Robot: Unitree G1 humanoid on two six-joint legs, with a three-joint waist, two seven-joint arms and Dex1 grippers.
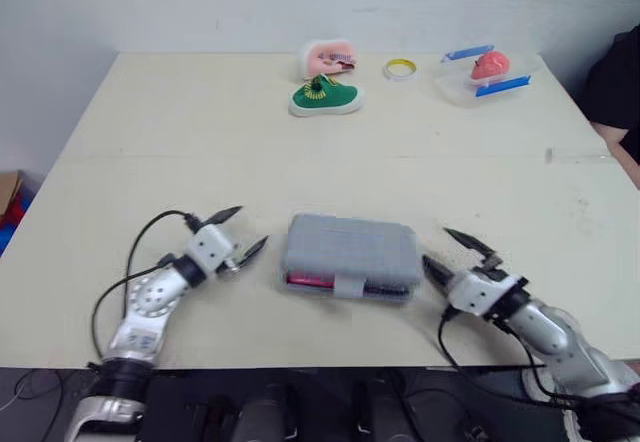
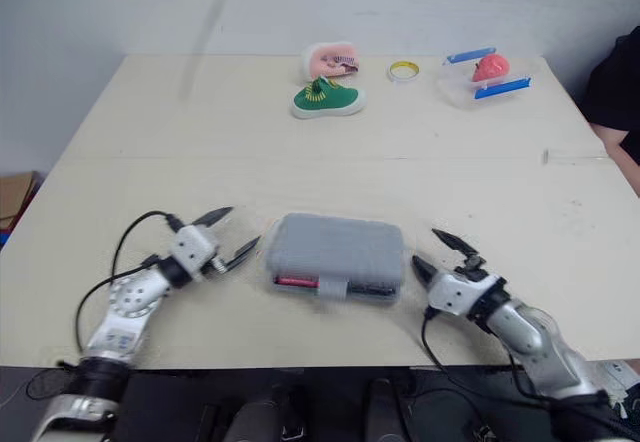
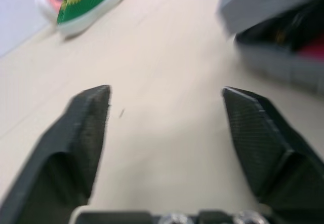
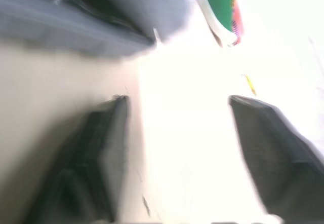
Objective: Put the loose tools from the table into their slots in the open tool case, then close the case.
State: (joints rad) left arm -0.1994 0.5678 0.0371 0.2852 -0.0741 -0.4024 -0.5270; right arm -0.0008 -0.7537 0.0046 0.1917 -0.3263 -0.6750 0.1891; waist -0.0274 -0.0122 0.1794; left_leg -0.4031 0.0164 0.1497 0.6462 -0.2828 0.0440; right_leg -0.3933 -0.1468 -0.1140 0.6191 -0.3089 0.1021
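A grey tool case lies near the table's front edge with its lid down but slightly ajar; red and black tool parts show in the gap at its front. My left gripper stands open just left of the case, with nothing between its fingers. My right gripper is open just right of the case, also holding nothing. In the left wrist view the case shows beyond the open fingers. The right wrist view shows the case's edge beside its fingers.
At the table's far side sit a green shoe, a pink object, a yellow tape ring and a clear tray holding a pink item and blue pieces. A person's sleeve is at the right edge.
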